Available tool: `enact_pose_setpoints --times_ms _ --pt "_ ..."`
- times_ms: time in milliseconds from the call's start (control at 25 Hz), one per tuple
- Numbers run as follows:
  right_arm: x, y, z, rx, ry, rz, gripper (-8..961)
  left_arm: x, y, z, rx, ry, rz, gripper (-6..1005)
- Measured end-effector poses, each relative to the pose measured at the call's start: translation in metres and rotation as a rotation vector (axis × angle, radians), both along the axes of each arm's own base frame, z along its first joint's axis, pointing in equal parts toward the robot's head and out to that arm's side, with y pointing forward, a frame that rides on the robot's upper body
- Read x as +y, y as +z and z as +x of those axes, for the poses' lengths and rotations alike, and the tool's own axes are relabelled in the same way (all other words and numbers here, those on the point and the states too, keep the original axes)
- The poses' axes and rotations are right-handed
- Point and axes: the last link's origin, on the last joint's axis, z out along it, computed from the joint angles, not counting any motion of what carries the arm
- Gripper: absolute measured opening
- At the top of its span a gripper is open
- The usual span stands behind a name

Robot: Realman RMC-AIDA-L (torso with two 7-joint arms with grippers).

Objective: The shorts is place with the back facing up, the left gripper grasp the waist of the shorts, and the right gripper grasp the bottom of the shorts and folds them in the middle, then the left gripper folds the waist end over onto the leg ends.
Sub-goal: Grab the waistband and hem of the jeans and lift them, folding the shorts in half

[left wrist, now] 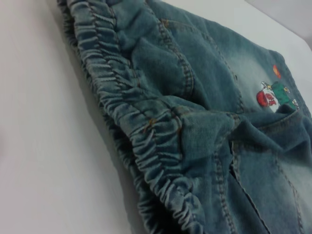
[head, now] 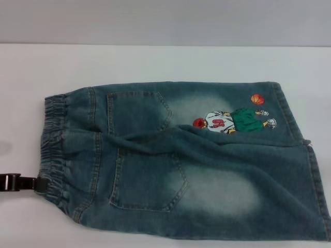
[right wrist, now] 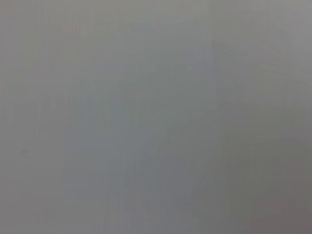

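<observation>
Denim shorts [head: 186, 160] flat | left claw [head: 40, 184] seemingly touching waist [head: 54, 150]

From my station I see a white table [head: 170, 62] filling the head view, its surface plain and matte. Behind its far edge runs a grey wall [head: 165, 20], meeting the table along a straight horizontal line. In the left wrist view the same white table [left wrist: 44, 146] shows as a bare pale expanse. The right wrist view gives me only a uniform grey field, with nothing I can tell apart
</observation>
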Motion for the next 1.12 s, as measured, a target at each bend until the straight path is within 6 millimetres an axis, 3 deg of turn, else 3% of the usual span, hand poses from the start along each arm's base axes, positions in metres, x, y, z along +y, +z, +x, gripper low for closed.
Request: enact_pose_setpoints --times_ms 120,480,840,1120 --pt "0.003 0.000 -0.004 0.045 0.056 -0.007 394 0.002 0.001 0.000 0.002 0.000 0.016 55" --pt "0.015 0.020 -0.040 0.256 0.478 -0.251 393 0.007 -0.001 0.005 -0.011 -0.027 0.039 31" --pt "0.019 0.051 -0.105 0.386 0.851 -0.695 392 0.011 -0.005 0.009 -0.017 -0.040 0.045 32" --pt "0.019 0.053 -0.141 0.356 0.915 -1.130 392 0.017 -0.004 0.012 -0.026 -0.040 0.074 32"
